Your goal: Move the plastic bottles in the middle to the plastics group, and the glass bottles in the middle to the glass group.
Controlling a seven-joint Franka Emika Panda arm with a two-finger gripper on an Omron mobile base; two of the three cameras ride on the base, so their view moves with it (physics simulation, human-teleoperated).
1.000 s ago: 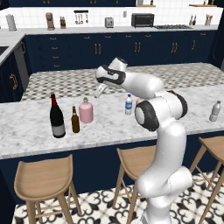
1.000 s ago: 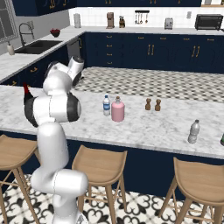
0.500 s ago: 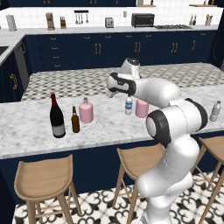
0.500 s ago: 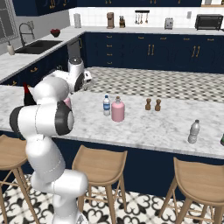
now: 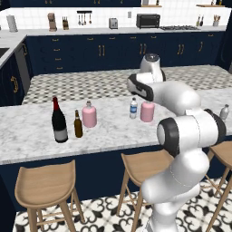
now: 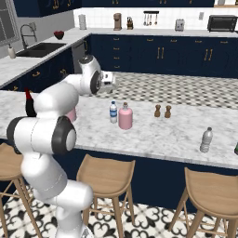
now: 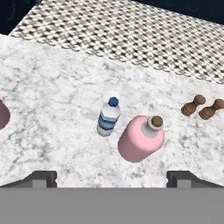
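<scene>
Water bottle (image 7: 107, 119) stands upright (cap up), beside pink bottle (image 7: 141, 138).

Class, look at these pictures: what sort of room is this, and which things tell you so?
A home kitchen, rendered: a sink with tap, a toaster oven on the back counter, and wooden stools at a marble island.
</scene>
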